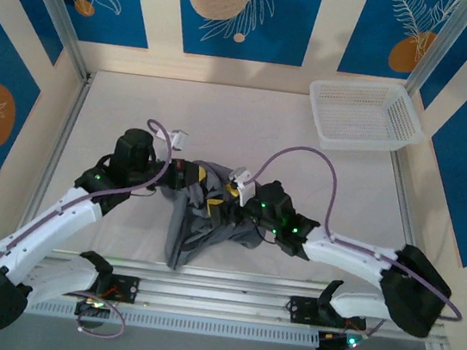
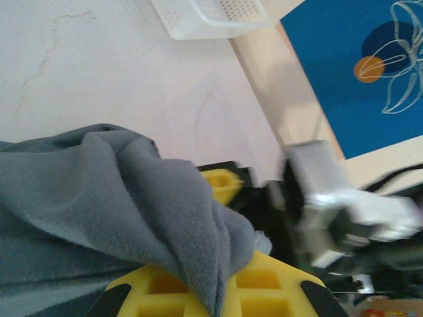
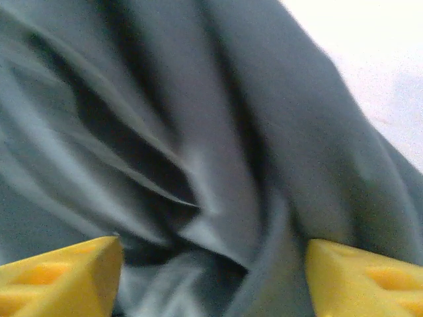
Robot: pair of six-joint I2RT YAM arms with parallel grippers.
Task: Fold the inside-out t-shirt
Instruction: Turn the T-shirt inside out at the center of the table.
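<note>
Two grippers meet at the middle of the table (image 1: 138, 109), where the shirt (image 1: 199, 231) lies in a crumpled heap that trails toward the near edge. The left gripper (image 2: 218, 290) looks pinched shut on a ridge of cloth, which drapes over its yellow fingers (image 2: 271, 294). The right gripper (image 3: 211, 277) stands wide apart, with cloth bunched between its jaws but not clamped. I'd say no fold is made yet: the shirt wants spreading flat first, so nearly everything is left.

The left arm (image 1: 53, 219) and right arm (image 1: 353, 254) are wearing white shells with black joints. Purple cables (image 1: 306, 155) are trailing off them, green lights (image 1: 294, 230) are glowing, and the fingers (image 3: 59, 277) are showing yellow.
</note>
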